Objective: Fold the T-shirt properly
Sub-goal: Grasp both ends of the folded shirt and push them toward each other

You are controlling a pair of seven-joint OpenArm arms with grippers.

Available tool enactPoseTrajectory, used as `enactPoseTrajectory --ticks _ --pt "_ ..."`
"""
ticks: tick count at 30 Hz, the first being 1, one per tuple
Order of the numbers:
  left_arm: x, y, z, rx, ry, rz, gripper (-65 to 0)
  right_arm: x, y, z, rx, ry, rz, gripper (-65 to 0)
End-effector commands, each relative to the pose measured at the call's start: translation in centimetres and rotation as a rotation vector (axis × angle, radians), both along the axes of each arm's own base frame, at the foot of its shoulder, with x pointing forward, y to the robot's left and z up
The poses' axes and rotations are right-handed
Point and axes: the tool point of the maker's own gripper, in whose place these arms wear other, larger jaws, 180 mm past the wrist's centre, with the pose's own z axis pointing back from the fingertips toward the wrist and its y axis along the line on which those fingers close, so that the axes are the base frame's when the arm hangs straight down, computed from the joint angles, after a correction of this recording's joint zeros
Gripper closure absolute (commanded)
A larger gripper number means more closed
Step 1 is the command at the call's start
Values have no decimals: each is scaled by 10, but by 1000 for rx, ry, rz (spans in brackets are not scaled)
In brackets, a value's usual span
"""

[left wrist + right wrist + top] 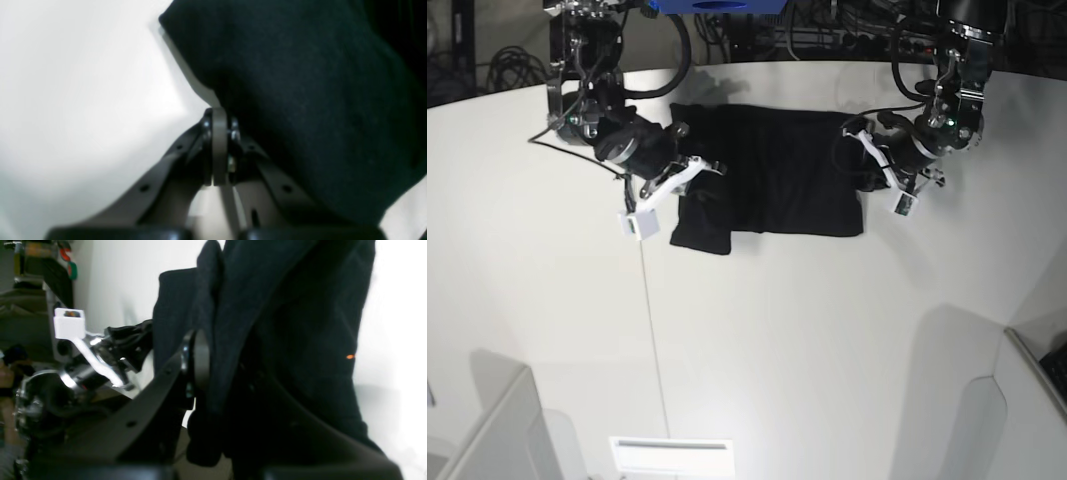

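Observation:
The black T-shirt (767, 170) lies as a wide folded band at the back of the white table (757, 340), plain side up. My right gripper (695, 172), at the shirt's left end in the base view, is shut on a bunched fold of it. The right wrist view shows that black cloth (283, 306) running between the fingers of the right gripper (213, 373). My left gripper (859, 165) is at the shirt's right end. In the left wrist view the left gripper (219, 113) has its pads pressed together at the cloth's (300, 100) slightly raised edge.
White bin corners stand at the front left (497, 430) and front right (1027, 400). A white slotted strip (672, 455) lies at the front edge. Cables and dark gear (757, 30) line the back. The right wrist view shows the left arm (93, 363) across the shirt.

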Motion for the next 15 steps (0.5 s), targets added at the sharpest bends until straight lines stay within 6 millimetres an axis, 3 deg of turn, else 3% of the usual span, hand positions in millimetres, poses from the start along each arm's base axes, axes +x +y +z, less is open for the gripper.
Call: enactPoseTrajectory --ticks 1,9,15 --pt "-10 8 -8 65 34 -17 0 3 9 14 30 -42 17 0" --pt "-20 9 -16 106 53 -33 0 -1 34 24 99 -96 24 0" --pt "-26 8 -18 104 61 -37 0 0 36 32 175 -97 2 0"
